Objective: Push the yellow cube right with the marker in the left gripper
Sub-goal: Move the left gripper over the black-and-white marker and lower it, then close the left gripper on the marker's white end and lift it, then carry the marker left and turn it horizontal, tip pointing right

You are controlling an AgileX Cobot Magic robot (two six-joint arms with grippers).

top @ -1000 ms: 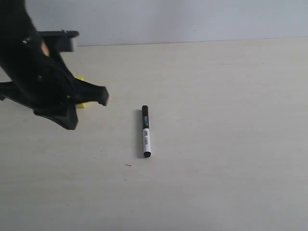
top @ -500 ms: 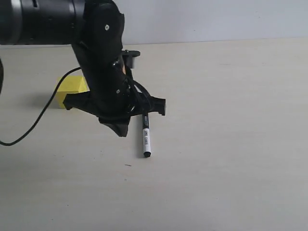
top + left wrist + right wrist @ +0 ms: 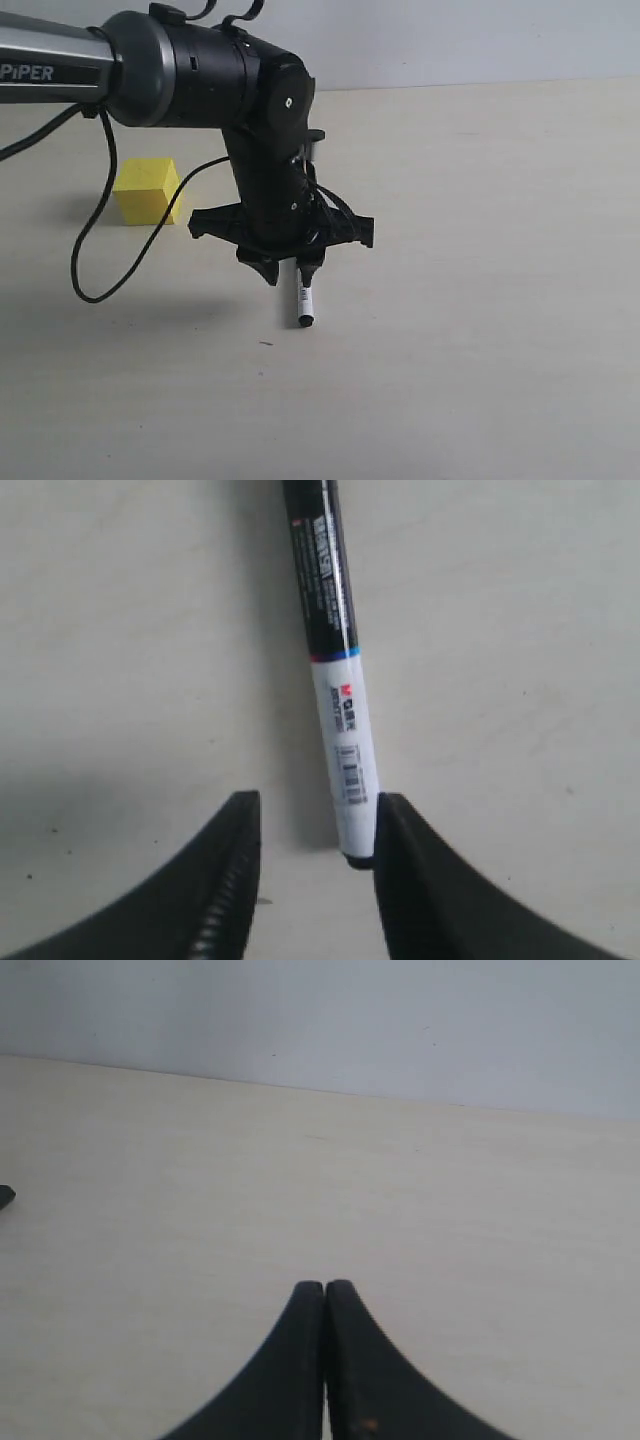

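The marker [image 3: 304, 301] lies flat on the table, its black cap half hidden under my left gripper [image 3: 289, 268]. That gripper hangs open right over the marker. In the left wrist view the white barrel of the marker [image 3: 343, 715] runs between the two fingers, with its black end close against one fingertip [image 3: 400, 825] and a wide gap to the other. The yellow cube [image 3: 146, 189] sits on the table well to the left of the gripper, apart from it. My right gripper [image 3: 325, 1287] is shut on nothing and is out of the exterior view.
The pale table [image 3: 480, 300] ends at a grey wall behind. A black cable [image 3: 95, 255] from the left arm loops down left of the cube and back up on its right. A small dark tip [image 3: 5, 1197] shows at one edge of the right wrist view.
The left arm has swung right from over the cube to over the marker and lowered. The cube is now uncovered. The marker has not moved.
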